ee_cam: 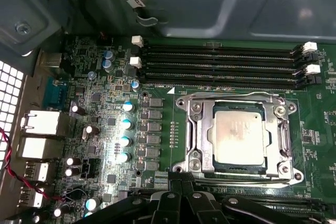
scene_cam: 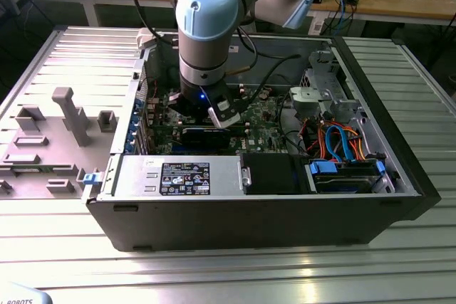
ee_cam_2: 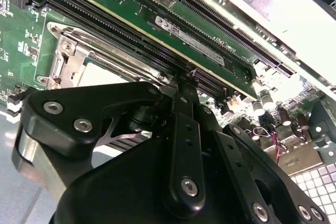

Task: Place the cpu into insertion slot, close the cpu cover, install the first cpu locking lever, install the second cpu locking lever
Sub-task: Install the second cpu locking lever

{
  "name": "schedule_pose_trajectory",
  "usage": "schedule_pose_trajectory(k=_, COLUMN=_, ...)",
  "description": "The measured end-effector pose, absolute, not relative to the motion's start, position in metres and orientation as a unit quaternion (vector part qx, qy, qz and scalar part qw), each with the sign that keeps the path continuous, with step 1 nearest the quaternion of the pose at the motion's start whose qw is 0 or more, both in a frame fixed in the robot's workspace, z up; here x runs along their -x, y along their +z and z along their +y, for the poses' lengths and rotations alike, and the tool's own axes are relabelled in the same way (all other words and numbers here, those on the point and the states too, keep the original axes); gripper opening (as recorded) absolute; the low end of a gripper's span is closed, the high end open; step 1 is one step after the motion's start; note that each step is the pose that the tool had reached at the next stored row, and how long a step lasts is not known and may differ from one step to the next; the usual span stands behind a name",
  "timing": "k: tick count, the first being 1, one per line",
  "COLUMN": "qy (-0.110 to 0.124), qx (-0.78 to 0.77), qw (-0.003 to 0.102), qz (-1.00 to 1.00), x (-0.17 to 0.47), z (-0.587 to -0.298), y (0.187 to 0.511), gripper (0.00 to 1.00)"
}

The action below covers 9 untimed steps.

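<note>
The cpu [ee_cam: 239,137] lies flat in the insertion slot [ee_cam: 287,170], its silver-grey top showing through the cutout of the cpu cover [ee_cam: 198,129], which lies down over it. A thin metal lever [ee_cam: 247,180] runs along the socket edge closest to my gripper [ee_cam: 182,190]. The gripper is shut with nothing seen between its fingers, just beside that edge. In the second wrist view the gripper [ee_cam_2: 182,80] hangs low next to the socket frame [ee_cam_2: 79,51]. In the exterior view the gripper [scene_cam: 217,115] is down inside the open computer case, and the arm hides the socket.
Long black memory slots [ee_cam: 220,66] run along the socket's far side. A long black card [scene_cam: 206,137], a power supply [scene_cam: 178,176], a metal drive cage [scene_cam: 324,87] and orange and blue cables [scene_cam: 342,140] crowd the case. A grey fixture [scene_cam: 64,112] stands at the exterior view's left.
</note>
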<state>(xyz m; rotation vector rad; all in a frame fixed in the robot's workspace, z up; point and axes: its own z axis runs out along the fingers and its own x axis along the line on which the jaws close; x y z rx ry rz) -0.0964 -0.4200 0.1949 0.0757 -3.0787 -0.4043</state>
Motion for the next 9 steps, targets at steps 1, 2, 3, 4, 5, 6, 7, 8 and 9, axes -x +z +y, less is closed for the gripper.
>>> schedule_pose_trajectory(k=1, qy=-0.131, qx=-0.024, qw=0.018, qz=-0.991, x=0.0964, z=-0.4197, y=0.1942, gripper=0.11)
schedule_pose_trajectory(k=2, qy=-0.132, qx=-0.024, qw=0.018, qz=-0.991, x=0.0964, z=-0.4196, y=0.1939, gripper=0.11)
schedule_pose_trajectory(k=3, qy=-0.132, qx=-0.024, qw=0.018, qz=-0.991, x=0.0966, z=-0.4194, y=0.1939, gripper=0.11)
schedule_pose_trajectory(k=4, qy=-0.132, qx=-0.024, qw=0.018, qz=-0.991, x=0.0968, z=-0.4196, y=0.1944, gripper=0.11)
schedule_pose_trajectory(k=5, qy=-0.133, qx=-0.024, qw=0.018, qz=-0.991, x=0.0968, z=-0.4195, y=0.1944, gripper=0.11)
schedule_pose_trajectory(k=6, qy=-0.136, qx=-0.024, qw=0.019, qz=-0.990, x=0.0973, z=-0.4205, y=0.1951, gripper=0.11)
schedule_pose_trajectory(k=7, qy=-0.138, qx=-0.024, qw=0.019, qz=-0.990, x=0.0972, z=-0.4204, y=0.1952, gripper=0.11)
schedule_pose_trajectory(k=8, qy=-0.139, qx=-0.024, qw=0.020, qz=-0.990, x=0.0971, z=-0.4202, y=0.1949, gripper=0.11)
schedule_pose_trajectory(k=9, qy=-0.143, qx=-0.024, qw=0.019, qz=-0.989, x=0.0968, z=-0.4193, y=0.1944, gripper=0.11)
